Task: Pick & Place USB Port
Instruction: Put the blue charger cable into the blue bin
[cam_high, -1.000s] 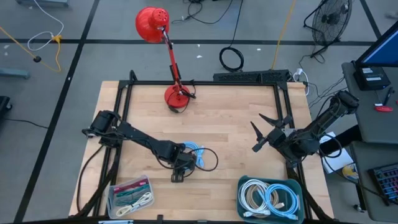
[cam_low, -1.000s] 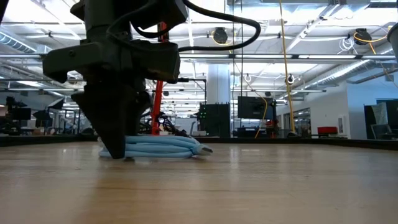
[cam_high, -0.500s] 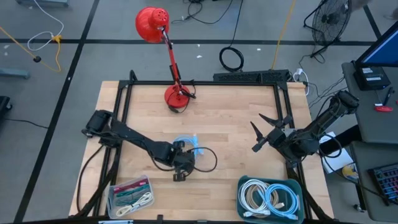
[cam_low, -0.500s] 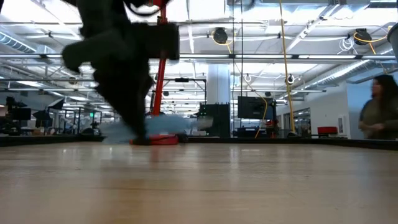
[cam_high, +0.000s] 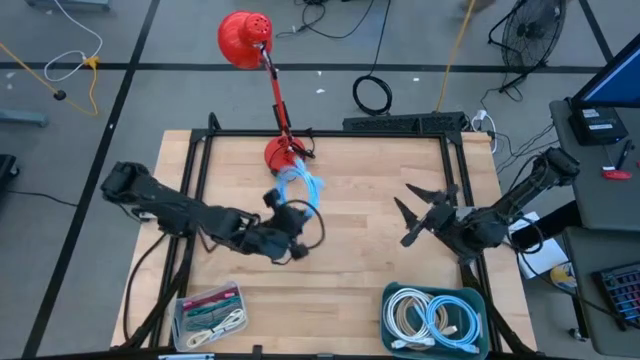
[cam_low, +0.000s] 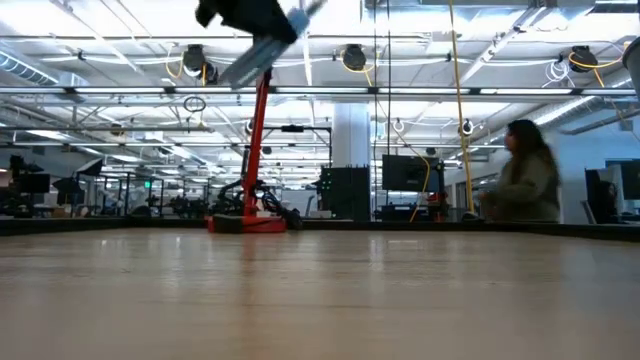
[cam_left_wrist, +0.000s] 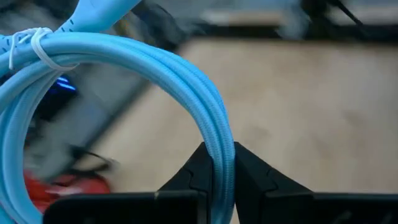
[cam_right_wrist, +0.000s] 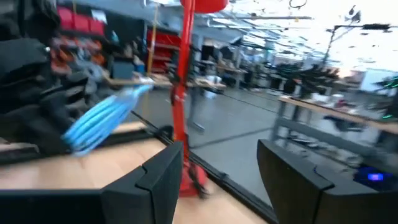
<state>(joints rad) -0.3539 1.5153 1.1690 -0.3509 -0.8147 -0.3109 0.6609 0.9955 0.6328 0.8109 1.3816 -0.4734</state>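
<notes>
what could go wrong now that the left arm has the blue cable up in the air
The left gripper pinches only one part of the blue cable coil, so it may slip out. The coil also hangs close to the red lamp base and might snag it. The right gripper waits open at the right.

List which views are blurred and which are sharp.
High view: mostly sharp, the moving left gripper and blue cable smeared. Low view: table sharp, the lifted blue cable and the person behind smeared. Left wrist view: cable and fingers crisp, background blurred. Right wrist view: fingers sharp, background motion-blurred.
</notes>
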